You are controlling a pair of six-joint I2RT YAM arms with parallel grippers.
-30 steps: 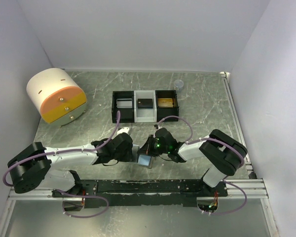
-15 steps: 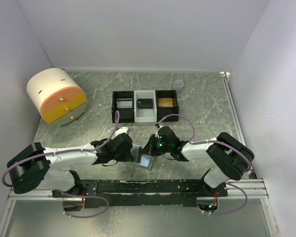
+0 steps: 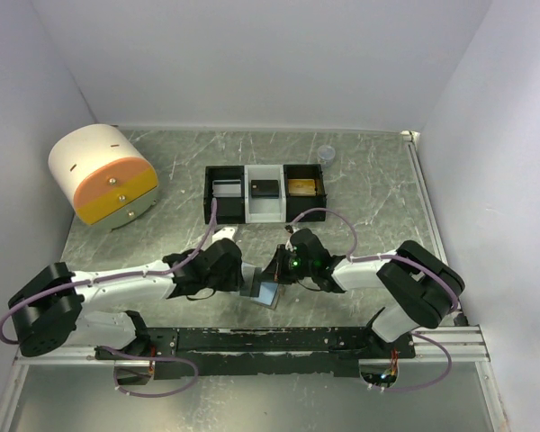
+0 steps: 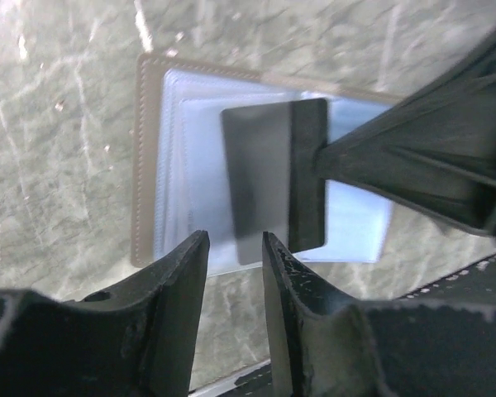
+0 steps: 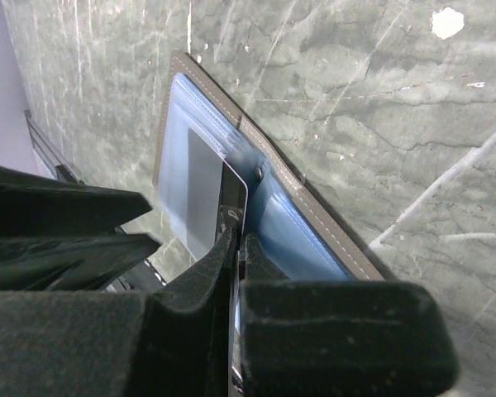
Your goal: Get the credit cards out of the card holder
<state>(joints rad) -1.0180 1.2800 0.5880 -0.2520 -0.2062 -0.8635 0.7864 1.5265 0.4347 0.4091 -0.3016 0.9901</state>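
The card holder [image 3: 266,293] lies open on the table near the front edge, grey with pale blue lining; it also shows in the left wrist view [image 4: 178,157] and the right wrist view [image 5: 306,223]. A dark credit card [image 4: 264,182] sticks partly out of a blue pocket. My right gripper [image 5: 236,233] is shut on that card's edge [image 5: 233,197]; in the top view it [image 3: 275,273] is at the holder's right side. My left gripper [image 4: 236,244] has a narrow gap, holds nothing, and sits over the holder's near edge; in the top view it [image 3: 246,281] is at the holder's left.
A black-and-white three-compartment tray [image 3: 246,209] stands behind the grippers, with a pale card, a dark card and a brown card in it. A round white-and-orange drawer unit [image 3: 103,174] is at the back left. A small clear cup [image 3: 326,154] is at the back.
My right gripper has shifted slightly right with the card edge in it. My left gripper has opened a little and risen slightly. The holder has barely moved.
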